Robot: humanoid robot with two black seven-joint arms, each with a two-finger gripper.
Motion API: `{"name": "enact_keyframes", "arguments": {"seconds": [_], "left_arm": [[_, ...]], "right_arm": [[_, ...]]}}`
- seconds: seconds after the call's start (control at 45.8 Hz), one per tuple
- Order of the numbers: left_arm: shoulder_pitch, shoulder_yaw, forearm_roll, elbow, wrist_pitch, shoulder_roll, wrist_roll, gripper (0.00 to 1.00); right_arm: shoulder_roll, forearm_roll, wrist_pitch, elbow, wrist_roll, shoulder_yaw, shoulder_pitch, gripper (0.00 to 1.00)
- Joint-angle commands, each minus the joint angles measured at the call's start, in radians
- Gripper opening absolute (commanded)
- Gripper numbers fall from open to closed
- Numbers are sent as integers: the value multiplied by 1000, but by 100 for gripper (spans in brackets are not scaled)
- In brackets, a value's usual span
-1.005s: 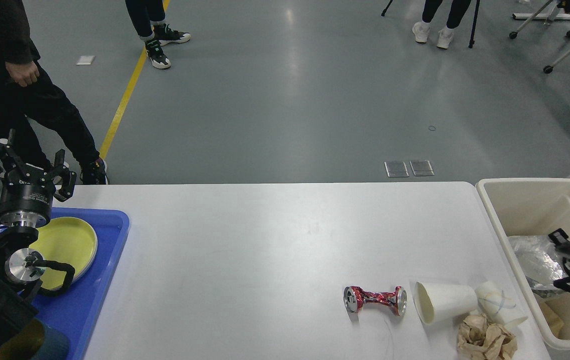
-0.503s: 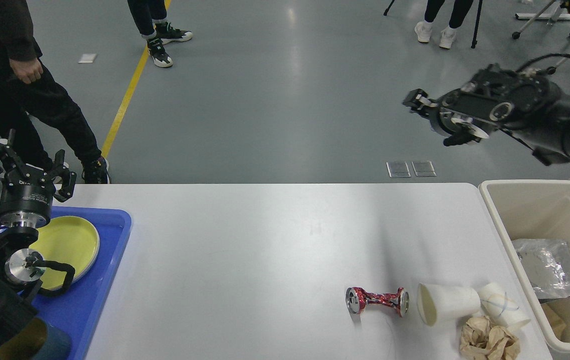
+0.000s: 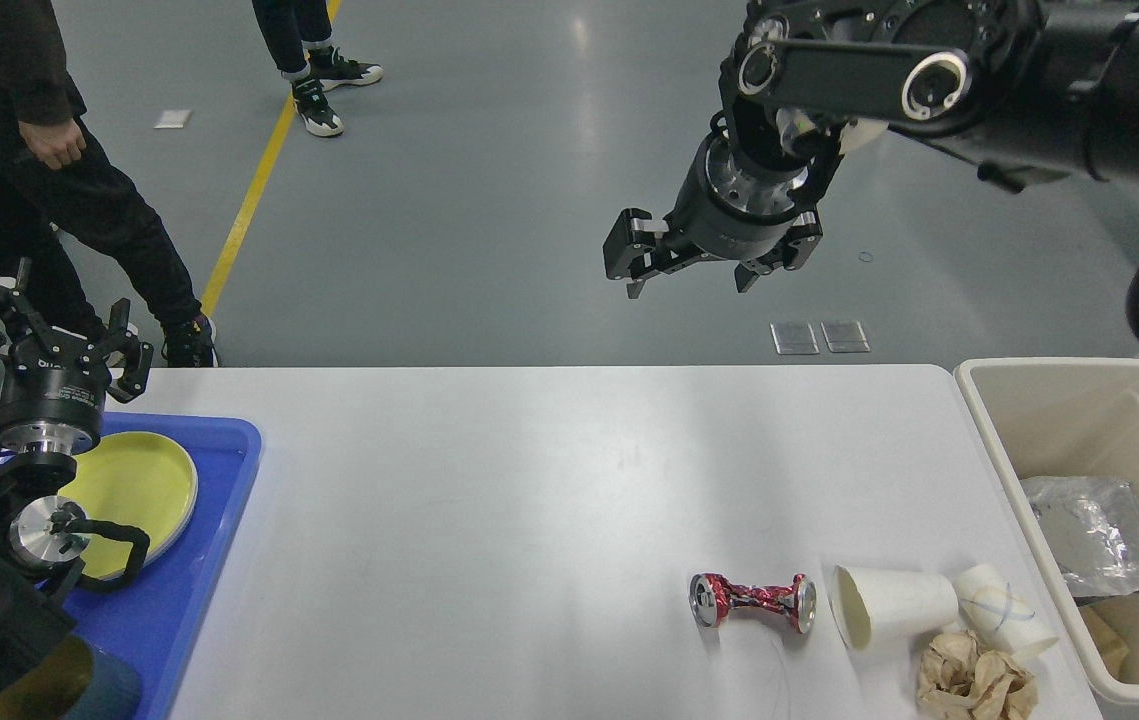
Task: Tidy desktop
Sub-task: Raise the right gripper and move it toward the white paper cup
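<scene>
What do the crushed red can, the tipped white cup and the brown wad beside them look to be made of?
The crushed can looks like thin metal: shiny silver ends, printed red wall pinched in the middle. The white cup, lying on its side, looks like matte paper, possibly foam. The brown wad looks like crumpled kraft paper with dull, sharp creases.

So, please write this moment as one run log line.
right gripper: open, raised, empty | left gripper: open | crushed can: on desktop

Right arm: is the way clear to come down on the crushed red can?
Probably yes. The right hand hangs open, high over the far edge of the desktop, with nothing between it and the crushed red can. The paper cup lies close on the can's right, leaving little room there.
</scene>
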Motion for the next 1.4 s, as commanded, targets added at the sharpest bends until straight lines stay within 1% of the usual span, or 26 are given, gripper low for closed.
{"name": "enact_keyframes", "arguments": {"seconds": [0.0,0.109,0.262,0.765,1.049,1.137,1.377], "left_arm": [[1,0,0,0,1,0,0,96],[0,0,0,0,1,0,0,96],[0,0,0,0,1,0,0,96],[0,0,0,0,1,0,0,96],[0,0,0,0,1,0,0,96],[0,0,0,0,0,0,0,96],[0,0,0,0,1,0,0,96]], "right_arm": [[6,34,145,54,3,14,80,100],[3,85,145,108,3,13,139,100],[9,89,145,106,3,-2,130,100],[-5,89,144,100,1,-84,-73,100],[-5,80,50,91,1,-90,-145,100],[3,74,30,85,0,-87,-200,100],[8,74,-4,-2,0,-84,-340,100]]}}
